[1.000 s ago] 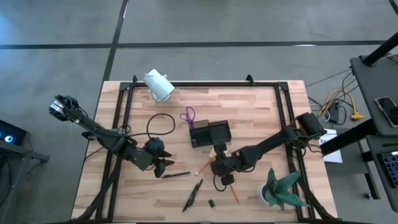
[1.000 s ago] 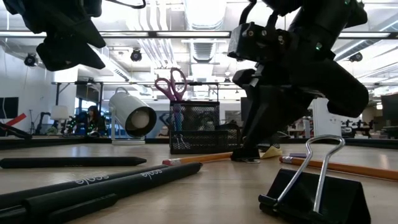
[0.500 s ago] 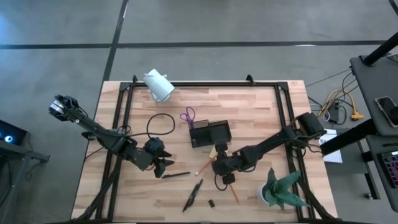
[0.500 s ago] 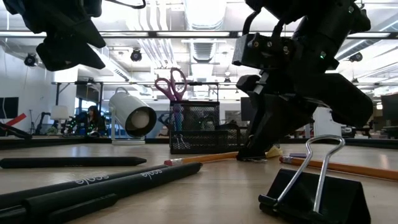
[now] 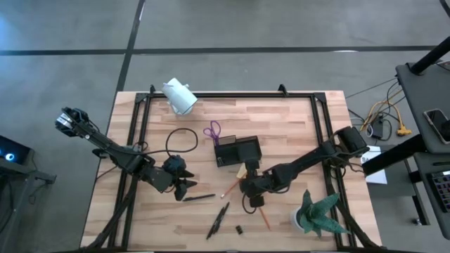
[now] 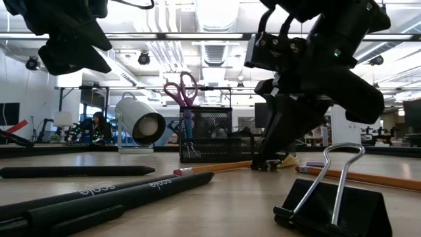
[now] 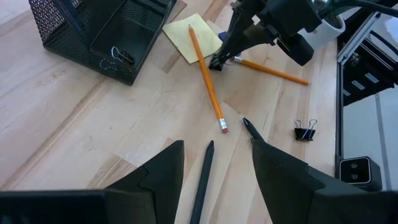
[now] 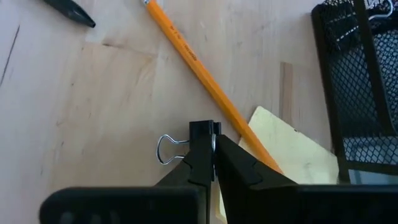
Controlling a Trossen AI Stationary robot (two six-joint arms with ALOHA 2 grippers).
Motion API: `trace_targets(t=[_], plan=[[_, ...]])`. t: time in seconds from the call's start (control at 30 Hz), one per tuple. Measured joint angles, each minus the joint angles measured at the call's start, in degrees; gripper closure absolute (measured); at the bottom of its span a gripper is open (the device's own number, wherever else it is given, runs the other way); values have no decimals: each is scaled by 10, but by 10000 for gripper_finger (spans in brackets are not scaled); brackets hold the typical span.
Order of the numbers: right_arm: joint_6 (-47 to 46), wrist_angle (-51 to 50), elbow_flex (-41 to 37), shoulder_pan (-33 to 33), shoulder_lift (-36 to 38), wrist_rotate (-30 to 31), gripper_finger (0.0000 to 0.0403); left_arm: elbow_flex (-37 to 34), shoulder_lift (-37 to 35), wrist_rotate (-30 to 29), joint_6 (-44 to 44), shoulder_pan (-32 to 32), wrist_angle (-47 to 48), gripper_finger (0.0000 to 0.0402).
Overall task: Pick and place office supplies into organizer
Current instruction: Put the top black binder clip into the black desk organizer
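Two end effectors over the bench, right one pinched on a binder clip
Right end effector (image 8: 211,152) has its fingers closed tight on a small black binder clip (image 8: 200,132), just beside the orange pencil (image 8: 199,68) and yellow sticky-note pad (image 8: 292,155), near the mesh organizer (image 5: 238,151). Left end effector (image 7: 214,155) hovers with fingers partly open above a black pen (image 7: 204,177), holding nothing

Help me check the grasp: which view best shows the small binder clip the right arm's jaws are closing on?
The right wrist view: the binder clip sits pinched in the shut right gripper, wire loop sticking out. The left wrist view shows only the jaws' tips at that spot beside the yellow sticky-note pad. High and low views hide it behind the gripper.
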State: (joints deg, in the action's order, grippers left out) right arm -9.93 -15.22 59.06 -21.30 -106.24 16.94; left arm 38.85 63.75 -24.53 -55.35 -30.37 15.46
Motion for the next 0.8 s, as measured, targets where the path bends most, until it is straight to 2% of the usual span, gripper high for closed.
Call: trace_targets(t=[0.13,0.33,0.57,0.63,0.8], plan=[[-2,-5,20,-1,7,13,395,0,0,0,-6,0,0,228],[10,2,57,6,39,70,395,0,0,0,-13,0,0,228],[10,4,87,75,31,70,395,0,0,0,-14,0,0,228],[7,4,89,100,23,60,395,-1,0,0,-14,0,0,228],[12,5,90,146,2,-14,395,-1,0,0,-14,0,-2,228]])
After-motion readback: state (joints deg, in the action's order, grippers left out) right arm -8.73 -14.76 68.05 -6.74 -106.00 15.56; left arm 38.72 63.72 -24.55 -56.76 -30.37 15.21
